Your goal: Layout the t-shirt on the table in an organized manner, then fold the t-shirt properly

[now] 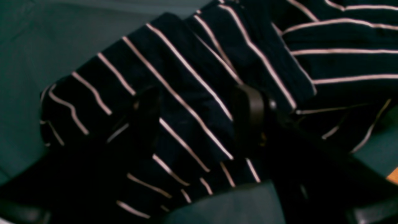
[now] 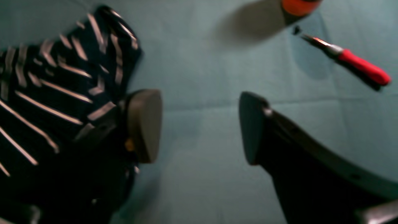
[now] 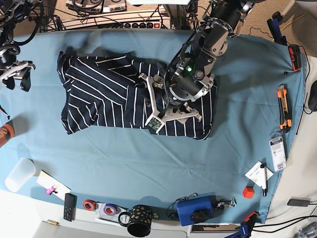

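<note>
Navy fabric with thin white stripes, filling most of the left wrist view and fairly sharp there. Lower edge of that view lost in shadow. Left gripper [image 1: 200, 115] hard to make out against the dark cloth: two black fingers [image 1: 252, 112] standing well apart, striped fabric running across the gap, no pinch discernible. Judged spread wide and holding nothing that can be confirmed. Same gripper hidden in the base view beneath its own arm [image 3: 198, 64], which covers the shirt's right middle portion.

Right gripper [image 2: 200, 124] clearly wide apart, only bare teal cloth between the pads, nothing held. Seen small at the left edge of the base view [image 3: 17, 77], off the shirt and over the table [image 3: 148, 158]. Orange object [image 2: 300, 6] cut off by the top of the right wrist view, not identifiable. Red-handled tool [image 2: 360, 67] lying nearby, tip blurred (type uncertain).

Writing: none legible anywhere. Printed packet [image 3: 277, 151] at the table's right edge noted, text too small to read.

T-shirt [image 3: 99, 99] lying on the far half of the table, left of centre, roughly rectangular in outline. Left part folded over, stripes there slanting against those beside it. Hem and right side partly masked by the arm. Crumpled bunch of the shirt [image 2: 46, 77] just beside the right gripper's left finger in the wrist view; contact not determinable. Overlapping layers with crossing stripes close up [image 1: 186, 93].
</note>
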You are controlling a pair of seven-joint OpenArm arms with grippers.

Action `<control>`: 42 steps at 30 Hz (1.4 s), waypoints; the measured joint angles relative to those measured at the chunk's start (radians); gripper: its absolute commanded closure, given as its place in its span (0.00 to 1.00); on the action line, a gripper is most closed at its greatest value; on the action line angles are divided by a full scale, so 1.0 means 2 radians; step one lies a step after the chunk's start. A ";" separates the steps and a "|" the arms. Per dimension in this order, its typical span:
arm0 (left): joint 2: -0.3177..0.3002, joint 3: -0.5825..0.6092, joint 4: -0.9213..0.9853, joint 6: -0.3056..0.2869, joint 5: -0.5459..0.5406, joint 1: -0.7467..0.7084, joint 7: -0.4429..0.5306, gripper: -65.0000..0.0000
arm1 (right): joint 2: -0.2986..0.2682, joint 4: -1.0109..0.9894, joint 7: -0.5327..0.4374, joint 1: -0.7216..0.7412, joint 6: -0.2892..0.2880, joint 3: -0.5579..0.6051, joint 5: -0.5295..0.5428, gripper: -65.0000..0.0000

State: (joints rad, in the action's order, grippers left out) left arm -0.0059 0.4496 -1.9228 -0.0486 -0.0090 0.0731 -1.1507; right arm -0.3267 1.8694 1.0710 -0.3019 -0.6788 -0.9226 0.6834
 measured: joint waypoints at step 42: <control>0.000 0.000 0.000 0.000 0.000 -0.014 0.013 0.44 | 0.060 -0.293 0.134 0.162 0.031 0.184 0.166 0.81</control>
State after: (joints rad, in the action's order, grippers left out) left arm -0.0059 0.4503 -1.9228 -0.0486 -0.0090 0.0456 -1.1255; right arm -0.2058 1.2835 1.3396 0.0219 -0.6163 -0.5537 1.0157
